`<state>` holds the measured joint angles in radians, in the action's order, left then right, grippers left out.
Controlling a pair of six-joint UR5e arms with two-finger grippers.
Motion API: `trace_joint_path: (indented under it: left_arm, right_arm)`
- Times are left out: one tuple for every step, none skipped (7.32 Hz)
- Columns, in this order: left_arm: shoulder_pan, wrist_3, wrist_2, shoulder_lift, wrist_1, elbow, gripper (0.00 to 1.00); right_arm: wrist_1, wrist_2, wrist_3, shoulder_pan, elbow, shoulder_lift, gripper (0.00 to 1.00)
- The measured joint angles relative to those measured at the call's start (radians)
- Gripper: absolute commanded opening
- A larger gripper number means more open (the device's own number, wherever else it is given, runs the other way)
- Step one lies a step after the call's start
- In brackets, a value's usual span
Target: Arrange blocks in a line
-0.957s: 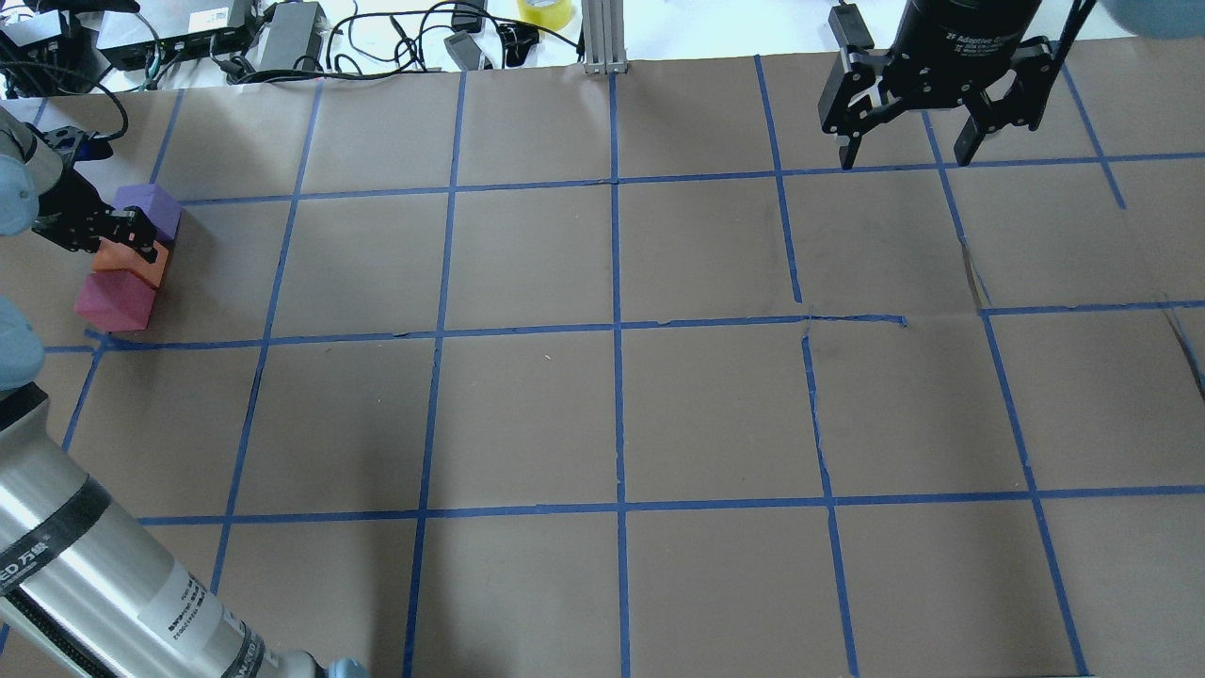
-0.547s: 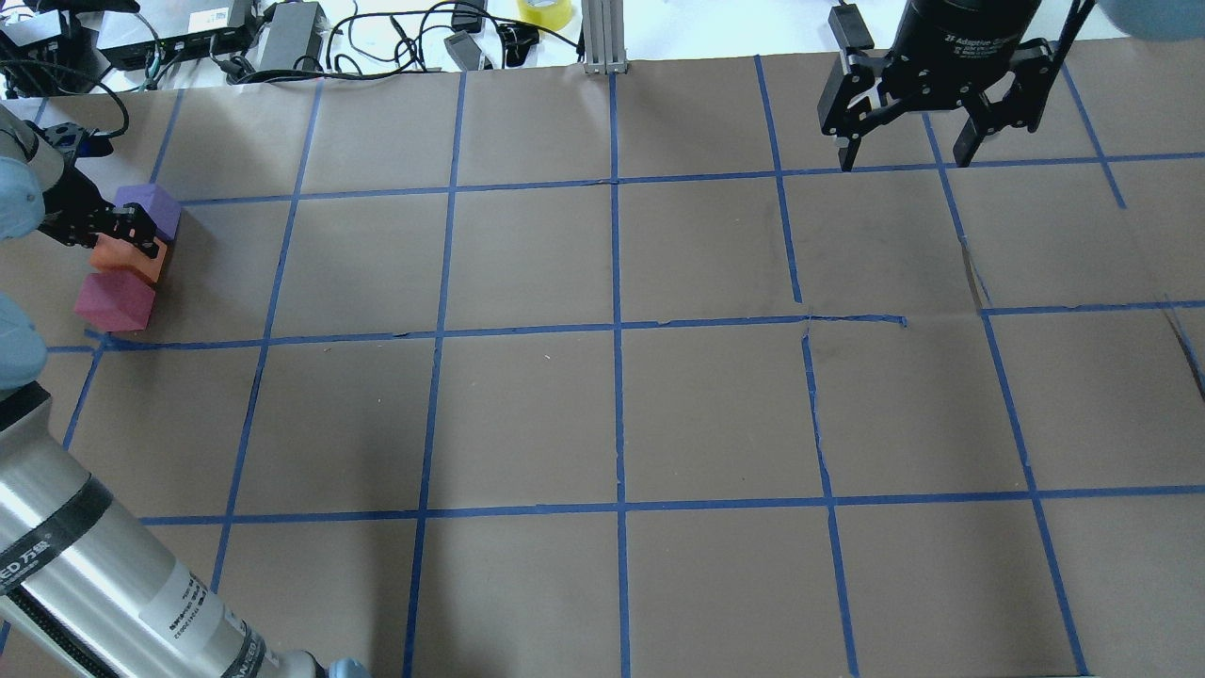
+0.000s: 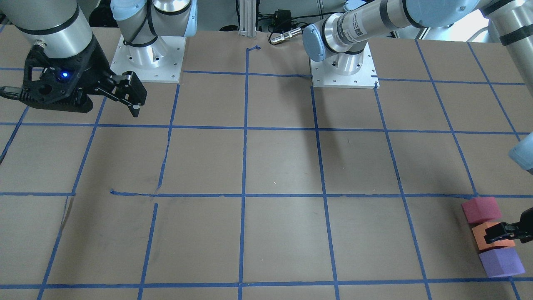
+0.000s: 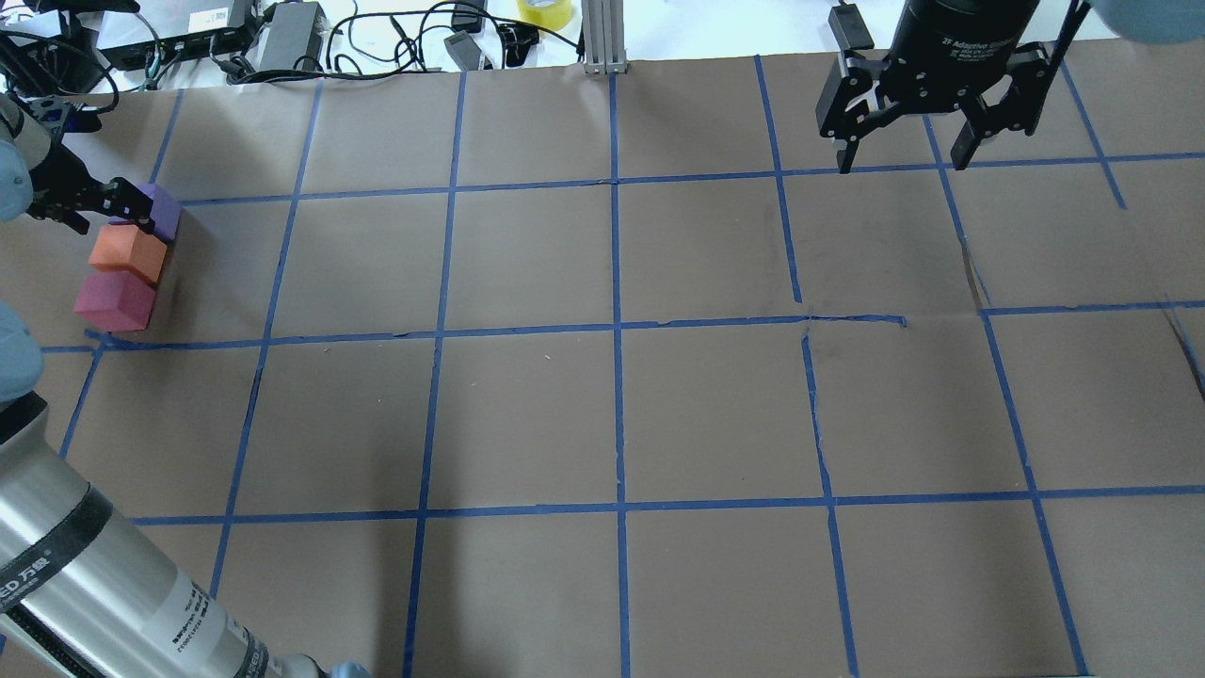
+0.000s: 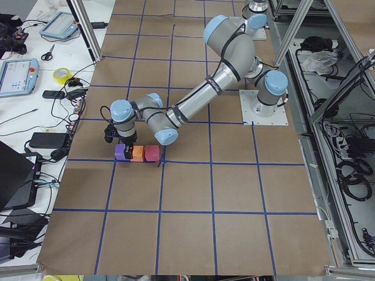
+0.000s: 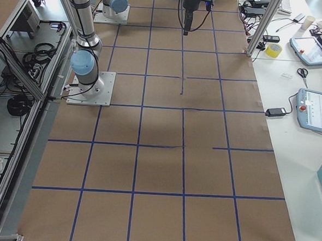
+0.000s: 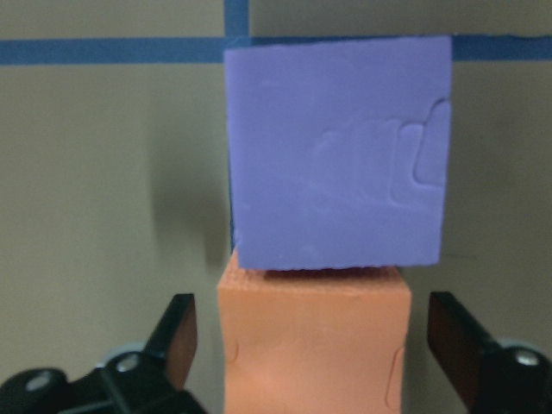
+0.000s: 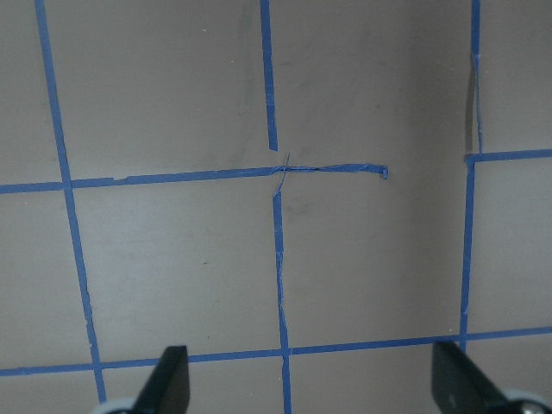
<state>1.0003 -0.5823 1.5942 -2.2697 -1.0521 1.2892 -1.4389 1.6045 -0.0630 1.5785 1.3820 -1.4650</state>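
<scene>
Three small blocks sit touching in a short line at the table's far left: purple block (image 4: 162, 211), orange block (image 4: 127, 252), pinkish-red block (image 4: 115, 299). They also show in the front view: pinkish-red (image 3: 481, 209), orange (image 3: 483, 243), purple (image 3: 501, 262). My left gripper (image 4: 94, 207) is open above the line. In the left wrist view its fingers stand apart on either side of the orange block (image 7: 315, 345) without touching it, and the purple block (image 7: 341, 155) lies beyond. My right gripper (image 4: 902, 155) is open and empty, high over the far right squares.
Brown paper with a blue tape grid (image 4: 617, 330) covers the table. Cables, power bricks and a tape roll (image 4: 546, 11) lie past the far edge. A metal post (image 4: 602, 38) stands at the far middle. Torn tape (image 8: 280, 172) shows below my right gripper.
My left gripper has drawn away from the orange block, towards the purple one, and the orange block's top now shows. The blocks have stayed put. My right gripper has hardly moved.
</scene>
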Motion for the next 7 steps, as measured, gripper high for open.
trace_joint_path:
  left_arm:
    - [0.016, -0.004, 0.002, 0.037, -0.027, 0.006, 1.00]
    - [0.031, -0.008, 0.002, 0.091, -0.073, 0.022, 1.00]
    - [0.049, -0.008, 0.001, 0.162, -0.125, 0.050, 1.00]
    - [0.078, -0.002, -0.001, 0.243, -0.186, 0.077, 1.00]
    - [0.112, 0.011, -0.001, 0.319, -0.241, 0.089, 1.00]
    - [0.151, 0.070, -0.005, 0.386, -0.291, 0.093, 1.00]
    - [0.205, 0.196, -0.020, 0.446, -0.339, 0.096, 1.00]
  right_arm:
    - [0.000, 0.000, 0.000, 0.000, -0.001, 0.001, 1.00]
    - [-0.001, 0.000, 0.001, -0.001, -0.003, 0.000, 1.00]
    - [-0.003, -0.001, 0.000, -0.007, -0.005, -0.001, 1.00]
    - [-0.002, -0.006, -0.002, -0.015, -0.006, -0.003, 1.00]
    - [-0.001, -0.007, -0.003, -0.020, -0.009, -0.004, 1.00]
    - [0.001, -0.006, -0.004, -0.021, -0.013, -0.006, 1.00]
    - [0.003, -0.004, -0.004, -0.021, -0.018, -0.009, 1.00]
